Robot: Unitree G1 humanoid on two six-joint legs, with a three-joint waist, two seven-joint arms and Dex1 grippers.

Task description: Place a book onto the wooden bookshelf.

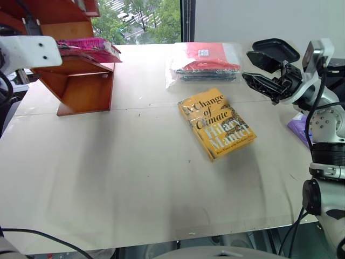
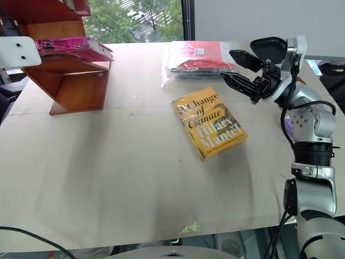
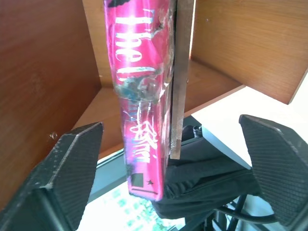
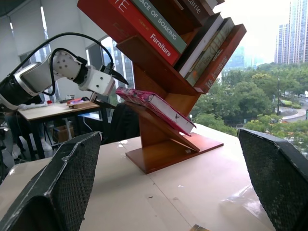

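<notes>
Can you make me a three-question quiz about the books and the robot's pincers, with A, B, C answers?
1. Where is the pink book?
A. On a slanted board of the wooden bookshelf
B. Flat on the table
C. Inside the plastic bag

2. What colour is the book lying in the middle of the table?
A. Green
B. Yellow
C. Blue

3. How is the left pincer?
A. Squeezing the pink book
B. Open, fingers apart on either side of the pink book
C. Holding the yellow book

Answers:
1. A, the right wrist view shows it resting on the sloping board.
2. B, the yellow book has an orange-yellow cover.
3. B, the left wrist view shows both fingers well clear of the book.
</notes>
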